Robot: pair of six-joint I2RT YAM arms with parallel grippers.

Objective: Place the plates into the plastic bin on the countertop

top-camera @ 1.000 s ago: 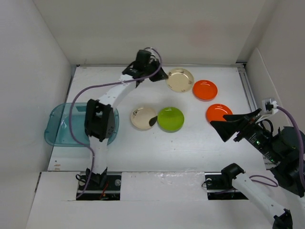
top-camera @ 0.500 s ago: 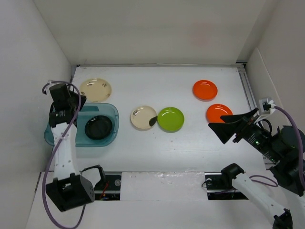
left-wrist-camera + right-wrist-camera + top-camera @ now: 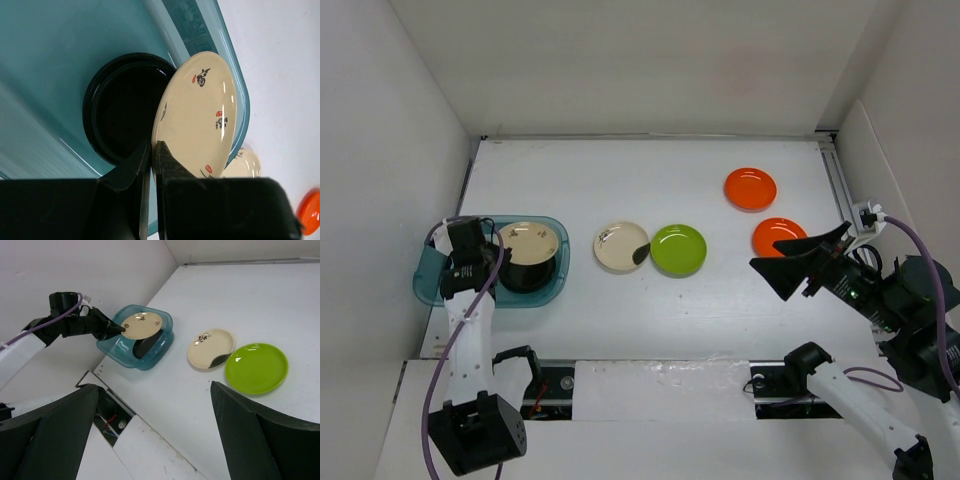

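My left gripper is shut on the rim of a cream plate with dark marks and holds it tilted over the teal plastic bin. A black plate lies in the bin beneath it. The left wrist view shows the fingers pinching the cream plate above the black plate. On the countertop lie a second cream plate, a lime green plate and two orange plates. My right gripper is open and empty, held high at the right.
White walls close the countertop at the left, back and right. The bin sits against the left wall near the front edge. The right wrist view shows the bin, the held cream plate and the green plate below it.
My left gripper has carried the cream plate from the back middle of the table, past the far side of the bin, to a spot over the black plate in the bin. The right arm barely moved.
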